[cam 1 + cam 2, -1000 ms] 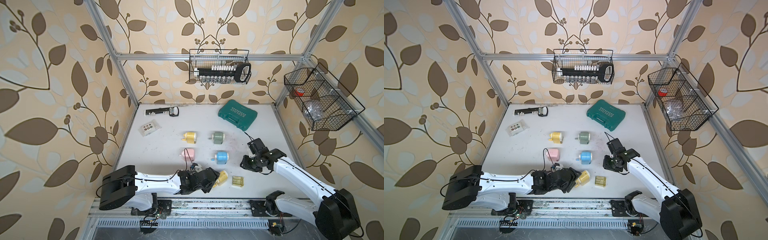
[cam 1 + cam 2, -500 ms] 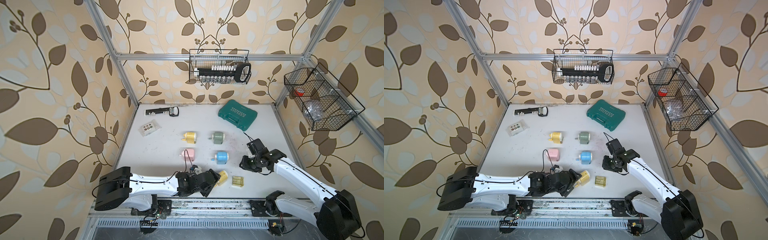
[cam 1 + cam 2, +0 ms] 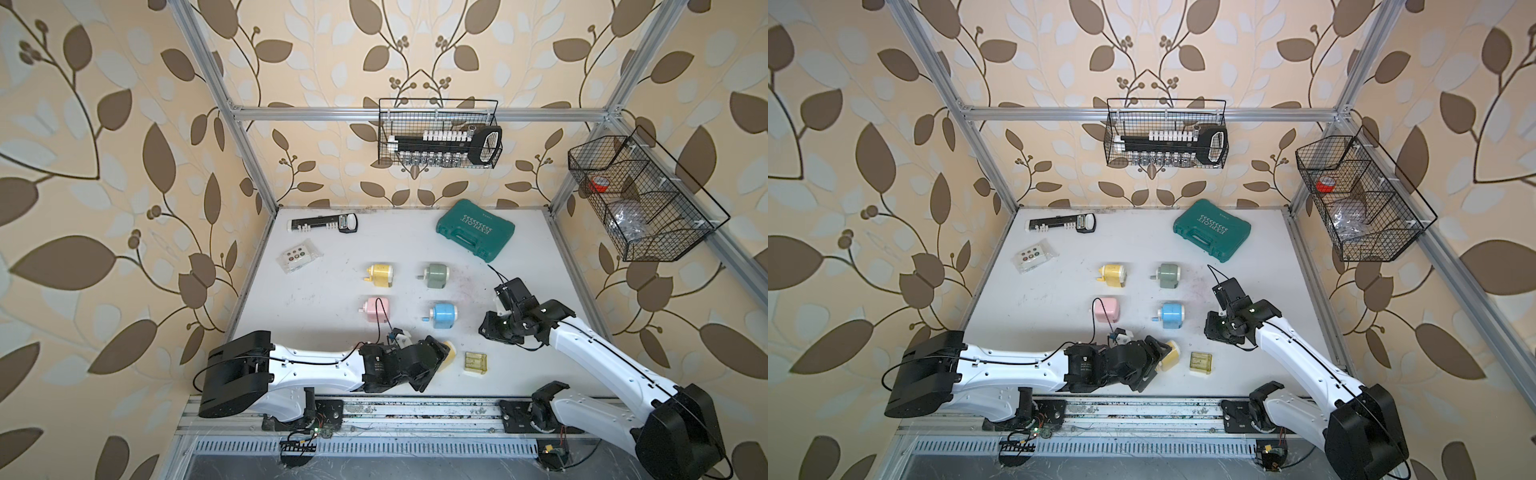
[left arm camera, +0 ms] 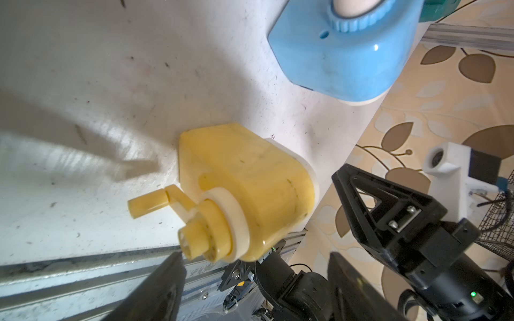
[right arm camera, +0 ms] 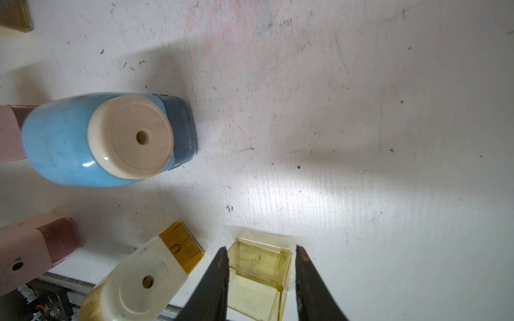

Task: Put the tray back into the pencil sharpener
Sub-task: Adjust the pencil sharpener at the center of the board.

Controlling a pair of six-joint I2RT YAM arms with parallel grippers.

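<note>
Though left tool [image 3: 435,360] and right tool [image 5: 261,248] gape empty, blue sharpener [image 3: 444,316] stands near tray [image 3: 476,362].

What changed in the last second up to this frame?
The left claw opened wider and seems to have let go of the yellow sharpener, which now sits free on the table just ahead of its fingers. The right claw hangs open about where it was, above the tray. The tray and the blue sharpener have not moved.
</note>
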